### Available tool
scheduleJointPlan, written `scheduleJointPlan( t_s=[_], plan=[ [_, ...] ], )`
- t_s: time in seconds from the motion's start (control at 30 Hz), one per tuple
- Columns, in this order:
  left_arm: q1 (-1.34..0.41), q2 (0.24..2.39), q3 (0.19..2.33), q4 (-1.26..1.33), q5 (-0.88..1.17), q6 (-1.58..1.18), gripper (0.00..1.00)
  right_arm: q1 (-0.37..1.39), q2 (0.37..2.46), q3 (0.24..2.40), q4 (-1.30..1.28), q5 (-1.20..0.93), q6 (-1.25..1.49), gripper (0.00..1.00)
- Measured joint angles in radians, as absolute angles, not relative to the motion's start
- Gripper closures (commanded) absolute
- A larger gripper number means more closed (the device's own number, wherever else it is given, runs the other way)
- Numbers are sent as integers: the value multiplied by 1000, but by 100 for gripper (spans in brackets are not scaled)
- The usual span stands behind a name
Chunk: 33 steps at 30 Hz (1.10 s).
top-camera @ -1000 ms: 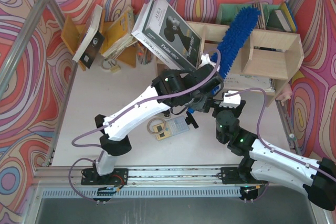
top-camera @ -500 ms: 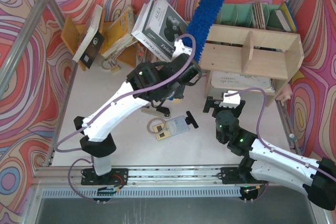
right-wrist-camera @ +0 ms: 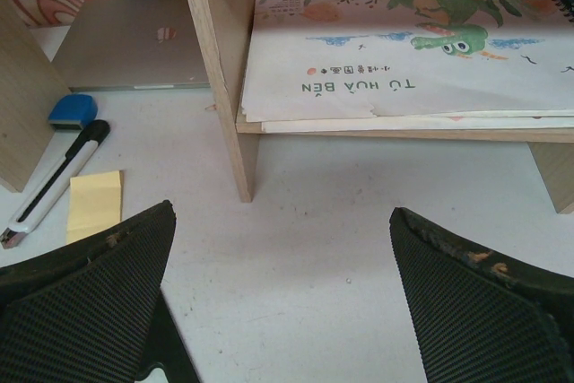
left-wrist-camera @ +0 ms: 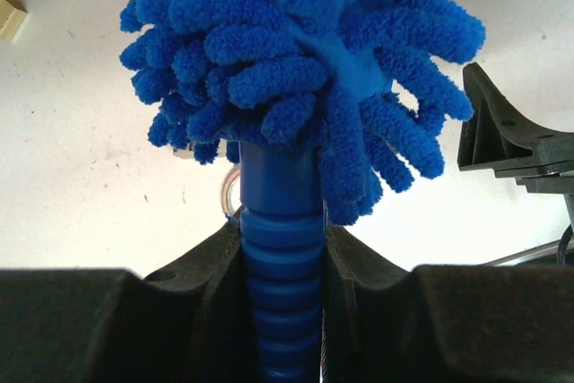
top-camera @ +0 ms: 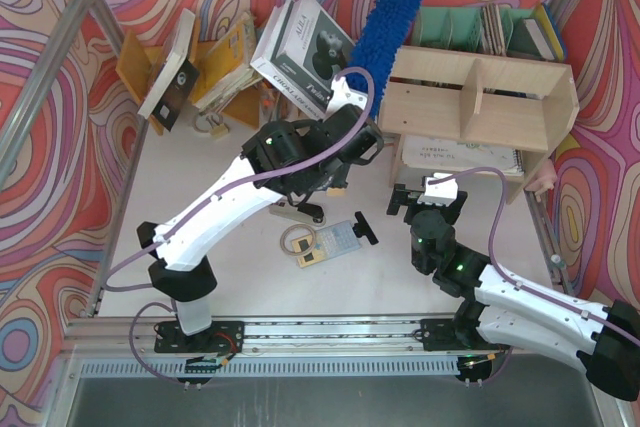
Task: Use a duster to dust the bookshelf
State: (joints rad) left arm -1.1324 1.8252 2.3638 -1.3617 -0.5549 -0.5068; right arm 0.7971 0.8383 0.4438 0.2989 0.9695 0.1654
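Duster (top-camera: 392,9) clenched in left gripper (top-camera: 352,144), raised at left end of bookshelf (top-camera: 470,97).
Fingers (left-wrist-camera: 363,262) clamp the ribbed blue handle; fluffy head slants up toward the back wall, beside the shelf's top-left corner, contact unclear. Right gripper (right-wrist-camera: 280,221) spread wide, holding nothing, facing the lower tier, where a picture book (right-wrist-camera: 404,42) lies.
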Motion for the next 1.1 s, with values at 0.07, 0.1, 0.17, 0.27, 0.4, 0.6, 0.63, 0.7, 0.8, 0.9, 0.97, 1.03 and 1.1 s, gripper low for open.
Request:
scheduleJointPlan(
  t_s=[0.07, 0.1, 0.17, 0.27, 0.4, 0.6, 0.63, 0.7, 0.8, 0.9, 0.97, 1.03, 1.1],
  plan=[
    [-1132, 1824, 2358, -1353, -560, -505, 100, 797, 838, 444, 299, 970, 165, 9],
    [-1132, 1818, 2343, -1340, -563, -501, 100, 797, 838, 444, 298, 970, 165, 9],
    [-1132, 1782, 2271, -1296, -567, -480, 100, 797, 838, 444, 298, 970, 165, 9],
    [-1132, 1673, 2075, -1177, -567, -403, 100, 797, 838, 444, 297, 970, 165, 9],
    [-1124, 1462, 1768, -970, -570, -274, 100, 796, 838, 444, 297, 969, 166, 9],
    [-1004, 1269, 1507, -695, -555, -146, 100, 791, 838, 444, 292, 969, 170, 9],
    [-982, 1259, 1473, -647, -549, -129, 100, 791, 838, 444, 292, 969, 171, 9],
    [-950, 1257, 1418, -567, -530, -98, 100, 791, 838, 444, 288, 969, 173, 9],
    [-921, 1274, 1362, -467, -483, -61, 100, 791, 838, 444, 284, 969, 174, 9],
    [-904, 1300, 1333, -391, -448, -35, 100, 791, 839, 444, 284, 969, 174, 9],
    [-900, 1319, 1332, -353, -429, -24, 100, 791, 840, 444, 283, 969, 174, 9],
    [-899, 1332, 1334, -329, -411, -22, 100, 791, 841, 444, 282, 968, 174, 9],
    [-899, 1344, 1343, -328, -393, -23, 100, 791, 845, 444, 282, 969, 174, 9]
  ],
)
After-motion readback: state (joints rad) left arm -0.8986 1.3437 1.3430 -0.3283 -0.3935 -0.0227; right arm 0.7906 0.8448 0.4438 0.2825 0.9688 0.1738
